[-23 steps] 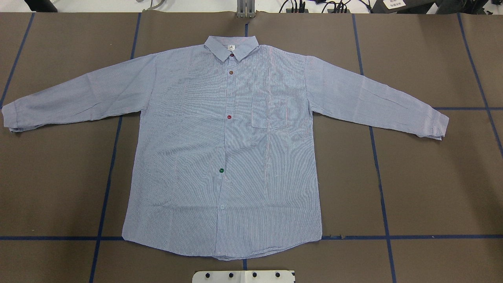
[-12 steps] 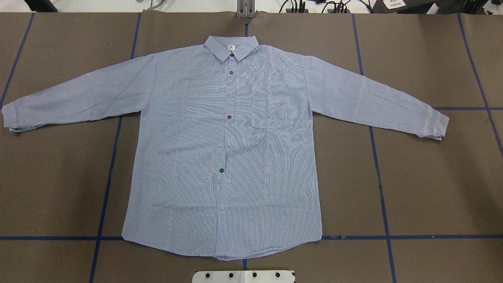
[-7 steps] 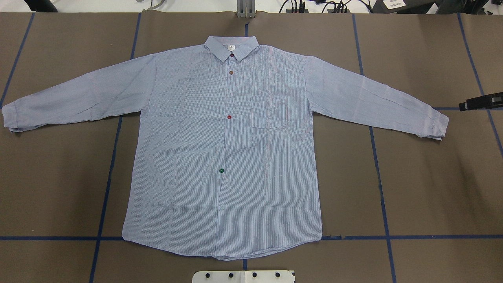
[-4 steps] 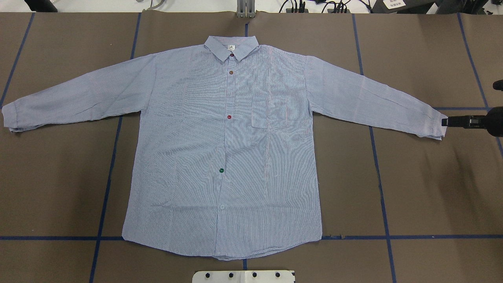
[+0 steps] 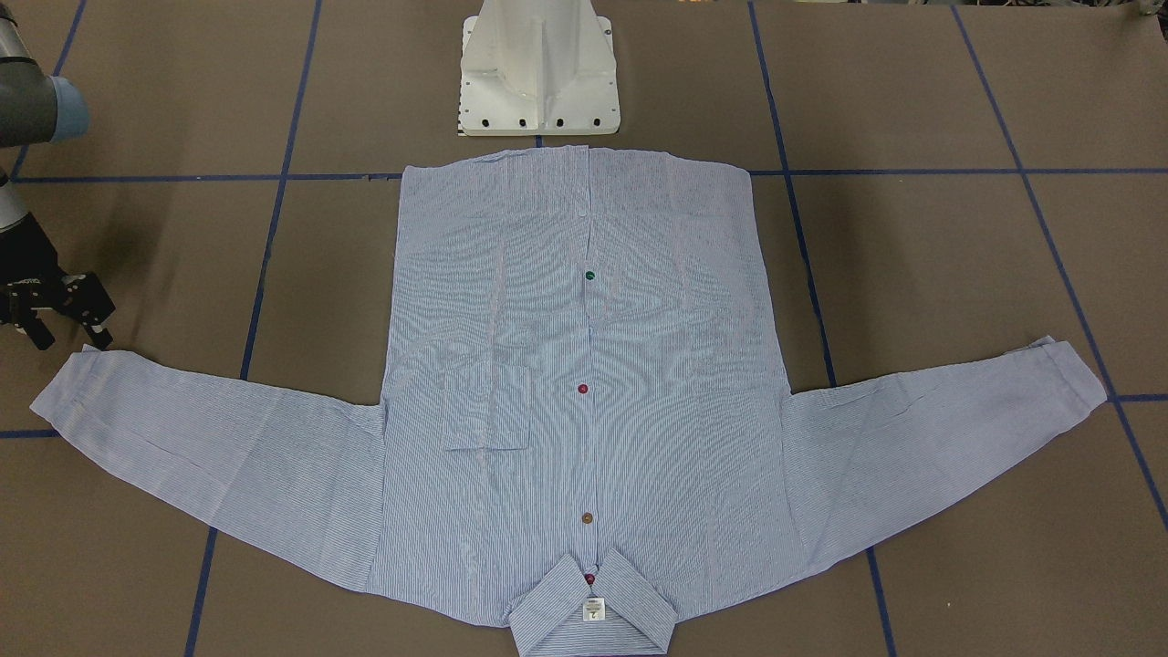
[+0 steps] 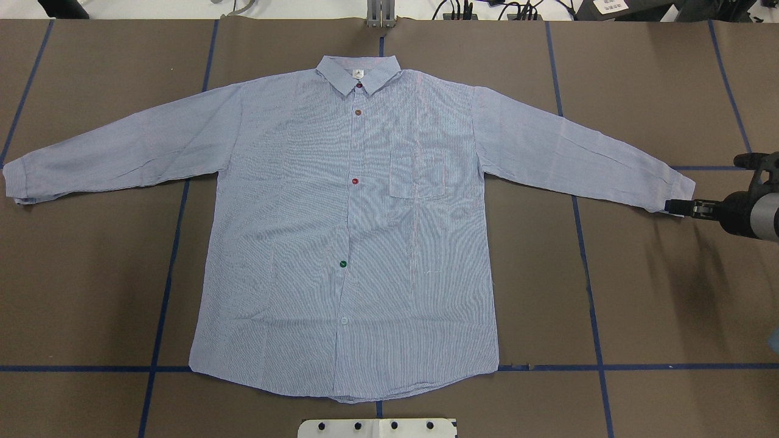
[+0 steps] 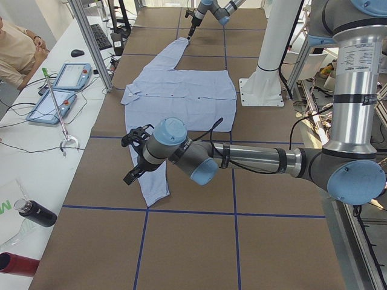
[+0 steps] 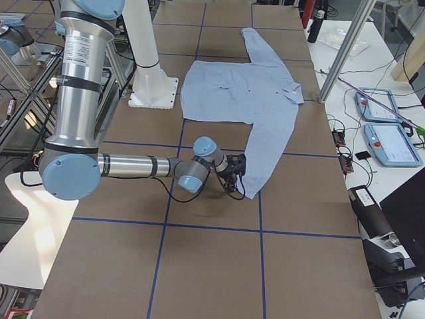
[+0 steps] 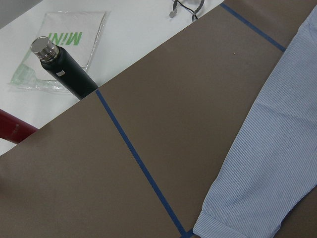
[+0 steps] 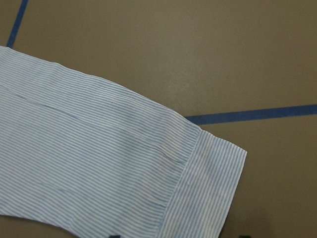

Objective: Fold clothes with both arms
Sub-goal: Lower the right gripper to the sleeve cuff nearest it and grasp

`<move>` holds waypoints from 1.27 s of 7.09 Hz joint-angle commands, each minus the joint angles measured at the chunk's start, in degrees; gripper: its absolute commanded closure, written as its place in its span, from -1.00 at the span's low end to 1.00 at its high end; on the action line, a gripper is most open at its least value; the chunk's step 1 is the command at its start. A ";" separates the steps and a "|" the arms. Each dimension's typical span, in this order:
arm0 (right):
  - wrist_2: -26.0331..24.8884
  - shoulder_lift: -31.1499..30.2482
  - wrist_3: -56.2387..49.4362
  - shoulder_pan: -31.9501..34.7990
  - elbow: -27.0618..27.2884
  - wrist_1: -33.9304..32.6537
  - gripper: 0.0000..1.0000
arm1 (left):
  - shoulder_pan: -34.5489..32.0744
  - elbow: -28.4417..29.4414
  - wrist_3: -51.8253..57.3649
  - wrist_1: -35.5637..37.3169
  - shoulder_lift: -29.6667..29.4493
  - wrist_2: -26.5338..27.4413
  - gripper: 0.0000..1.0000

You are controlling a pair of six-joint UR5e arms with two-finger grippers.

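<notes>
The light blue striped shirt point(image 6: 341, 231) lies flat and buttoned on the brown table, collar at the far side, both sleeves spread out; it also shows in the front view point(image 5: 584, 383). My right gripper point(image 6: 672, 206) is open and low at the right sleeve's cuff point(image 6: 680, 190). In the front view the right gripper point(image 5: 71, 339) stands just beside the cuff's near edge. The right wrist view shows the cuff point(image 10: 213, 188) flat on the table. My left gripper point(image 7: 132, 158) hovers over the left sleeve. I cannot tell if the left gripper is open. The left cuff point(image 9: 223, 223) lies flat.
The white pedestal base point(image 5: 538, 73) stands at the shirt's hem. Blue tape lines cross the table. A side table past the left sleeve holds a black bottle point(image 9: 62, 69), a red bottle point(image 9: 10, 129) and tablets point(image 7: 66, 75). A person point(image 7: 15, 48) sits there.
My right gripper came in from the right edge, moved toward the robot's side and reached the right cuff. The shirt has not moved.
</notes>
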 commanded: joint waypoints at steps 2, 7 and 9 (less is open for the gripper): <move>-1.72 0.92 0.11 -1.21 -1.46 0.01 -0.37 | 0.00 -0.03 0.00 0.00 0.00 0.00 -1.00; -3.04 1.01 -0.33 -1.30 -2.61 0.01 0.35 | 0.00 -0.03 0.00 0.00 0.00 0.00 -1.00; -3.04 1.01 -0.42 -1.21 -2.26 0.01 1.00 | 0.00 -0.03 0.00 0.00 0.00 0.00 -1.00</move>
